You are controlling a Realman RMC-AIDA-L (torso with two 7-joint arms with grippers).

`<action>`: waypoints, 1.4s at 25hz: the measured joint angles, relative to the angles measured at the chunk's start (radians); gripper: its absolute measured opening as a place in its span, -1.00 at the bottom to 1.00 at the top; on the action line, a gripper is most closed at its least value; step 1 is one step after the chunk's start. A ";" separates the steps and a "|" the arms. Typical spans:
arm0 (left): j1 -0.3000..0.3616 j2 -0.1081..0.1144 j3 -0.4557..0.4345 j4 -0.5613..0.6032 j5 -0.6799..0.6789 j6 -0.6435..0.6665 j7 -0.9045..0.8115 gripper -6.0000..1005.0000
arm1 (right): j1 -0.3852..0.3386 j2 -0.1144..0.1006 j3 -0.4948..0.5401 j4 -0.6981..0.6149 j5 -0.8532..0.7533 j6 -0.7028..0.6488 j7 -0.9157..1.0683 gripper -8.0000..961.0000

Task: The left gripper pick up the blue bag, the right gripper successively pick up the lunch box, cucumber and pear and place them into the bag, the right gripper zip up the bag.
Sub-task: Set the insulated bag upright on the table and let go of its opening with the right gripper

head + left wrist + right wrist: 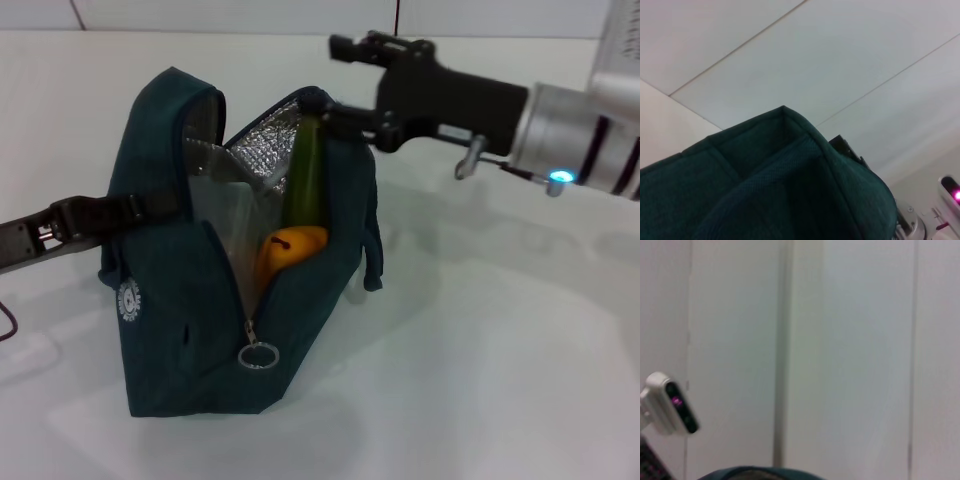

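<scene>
Right claw (335, 118) reached in from the robot's right at the upper rim of the blue bag (170, 330); its fingers were open, not closed on the fabric. Left claw (95, 218) sat at the bag's left side by a handle strap, its grip unclear. The bag stood on the white tabletop (500, 380), mouth open, foil lining showing. Inside, the cucumber (303, 175) stood upright and the pear (288, 250) lay below it; the lunch box (225, 225) seemed to show as a pale pane behind. Zipping looked next: the ring pull (258, 356) hung low at the front, so the right claw should drop there, pinch it squarely and draw along the zipper while the left kept the bag taut.
</scene>
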 joint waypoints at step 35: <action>-0.017 -0.003 0.000 -0.002 -0.001 -0.013 -0.002 -0.92 | -0.004 0.007 0.068 0.213 -0.137 0.060 0.037 0.45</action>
